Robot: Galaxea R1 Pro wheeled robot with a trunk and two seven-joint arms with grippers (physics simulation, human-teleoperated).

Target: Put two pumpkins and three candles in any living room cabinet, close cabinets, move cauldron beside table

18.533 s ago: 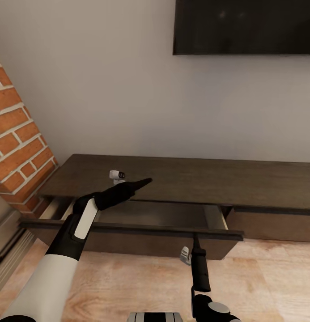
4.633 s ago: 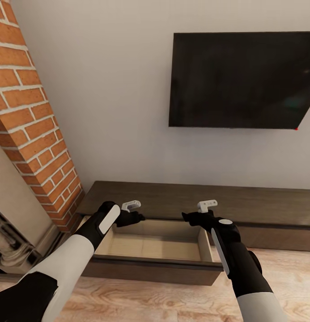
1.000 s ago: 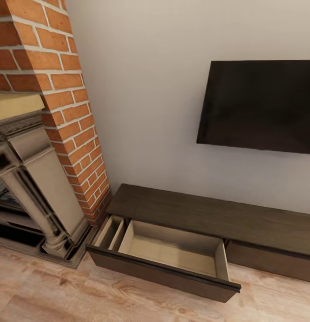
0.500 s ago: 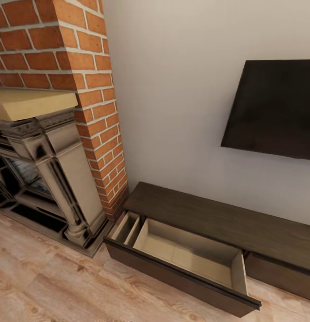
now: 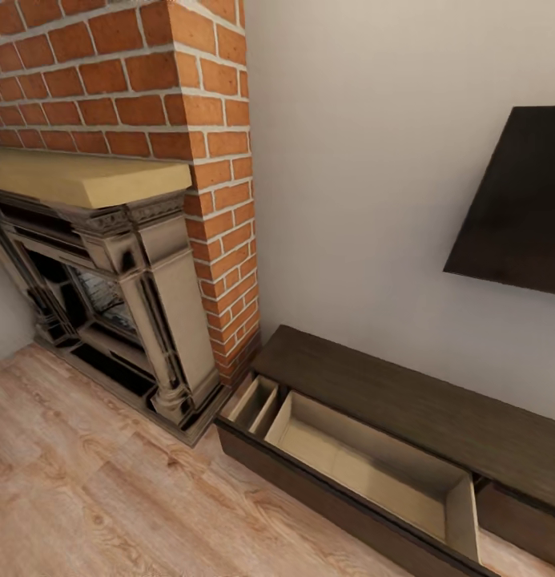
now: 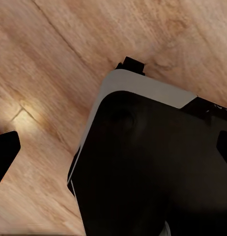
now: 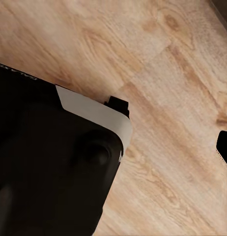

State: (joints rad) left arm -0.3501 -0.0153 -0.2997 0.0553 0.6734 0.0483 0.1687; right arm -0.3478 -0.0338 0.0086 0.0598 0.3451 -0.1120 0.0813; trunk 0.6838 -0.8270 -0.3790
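Grippers first: left wrist view looks down past the robot's own black-and-white base (image 6: 157, 162) at plank floor (image 6: 49, 54), with a dark fingertip sliver (image 6: 4, 153) at one frame edge and another at the opposite edge; right wrist view is similar, base (image 7: 54, 162) over floor (image 7: 177, 73), one dark tip (image 7: 225, 147) at the edge. Can't tell how far either gripper is parted, and nothing is visibly held in either. Head view: cabinet (image 5: 405, 393) runs low along the wall, its drawer (image 5: 365, 473) by the fireplace pulled out, pale interior empty, with a narrow divided compartment (image 5: 257, 405) at the fireplace end. Brick fireplace (image 5: 149, 240) stands just beside that end of the cabinet; TV (image 5: 521, 208) hangs on the wall above. No pumpkins, candles, cauldron or table in these pictures. My read: storage is prepped, robot is in transit to fetch the first item. Advice: leave the drawer open, keep arms tucked while driving, swing the base clear of the protruding drawer front and the fireplace plinth, find the items first, then return square to the drawer so drops go straight into the large compartment.
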